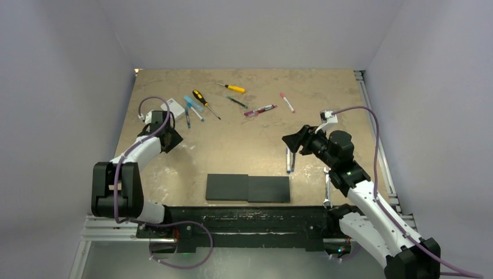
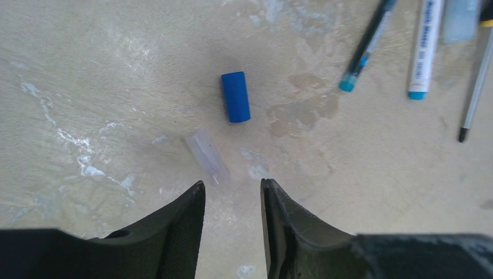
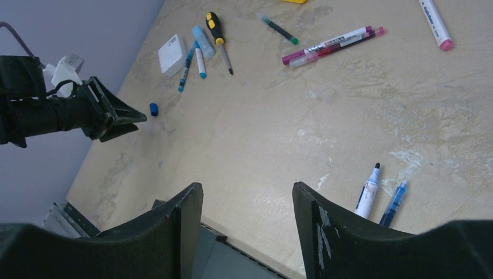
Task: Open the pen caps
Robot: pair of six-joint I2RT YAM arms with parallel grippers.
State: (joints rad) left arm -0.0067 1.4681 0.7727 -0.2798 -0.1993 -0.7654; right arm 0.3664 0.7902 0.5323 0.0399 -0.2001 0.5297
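Two flat black rectangular slabs point(image 1: 248, 188) lie edge to edge on the tan counter point(image 1: 232, 148), nearest your arm bases. Just beyond them your right end effector point(image 3: 247, 186) hangs with its jaws wide apart and empty, near a white-barrelled marker with a bare black tip point(image 3: 368, 193) and a blue-barrelled pen point(image 3: 394, 202) lying side by side. Your left end effector point(image 2: 232, 182) hovers over the left side, jaws parted with nothing between them. Just in front of it lie a clear plastic pen cap point(image 2: 207, 156) and, a little farther, a short blue cylindrical pen cap point(image 2: 235, 96), both off any pen. Farther back rest a white marker with a light blue end point(image 2: 425, 49), a black-and-yellow-handled screwdriver point(image 3: 218, 34), two pens with magenta and red ends point(image 3: 331, 45) and a white marker with a pink end point(image 3: 435, 22).
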